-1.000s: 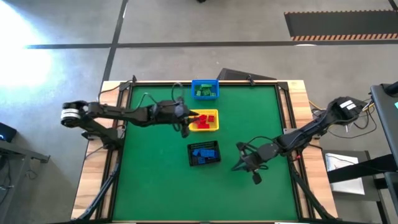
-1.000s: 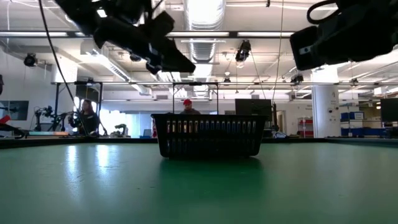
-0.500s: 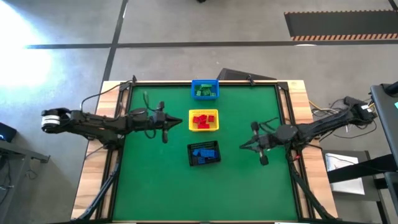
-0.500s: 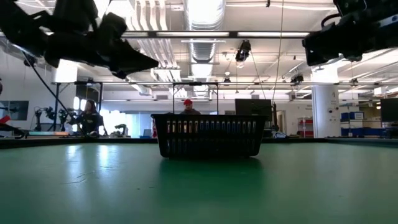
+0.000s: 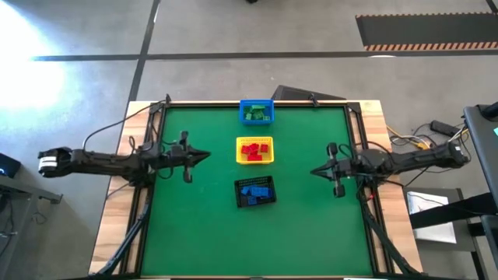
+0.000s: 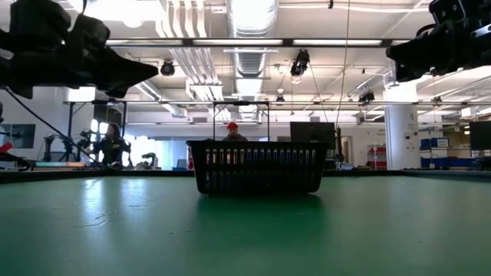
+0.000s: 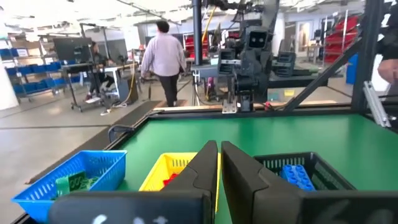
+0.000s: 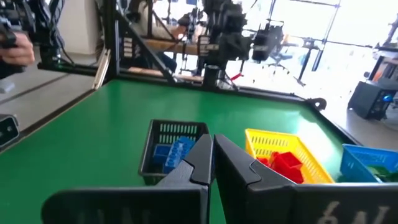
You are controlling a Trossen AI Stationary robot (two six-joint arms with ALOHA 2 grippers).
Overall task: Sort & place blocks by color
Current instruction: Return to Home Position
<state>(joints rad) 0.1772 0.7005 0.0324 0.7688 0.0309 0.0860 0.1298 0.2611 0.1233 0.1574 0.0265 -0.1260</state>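
Either side of yellow basket [image 5: 254,161], well apart: left jaws, right jaws, both clenched, empty. 3 baskets, one colour each: red blocks [image 5: 250,150] in it, green blocks [image 5: 254,116] in blue basket [image 5: 256,103] behind, blue blocks [image 5: 254,189] in black basket [image 5: 240,198] in front.

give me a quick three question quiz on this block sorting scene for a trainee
1. Which basket holds the green blocks? A yellow, B blue, C black.
2. True or false: the left gripper and the right gripper are both shut and empty.
3. Fill in: the red blocks lie in the ___ basket.
Key: 1 B, the blue basket. 2 true. 3 yellow, the yellow basket.
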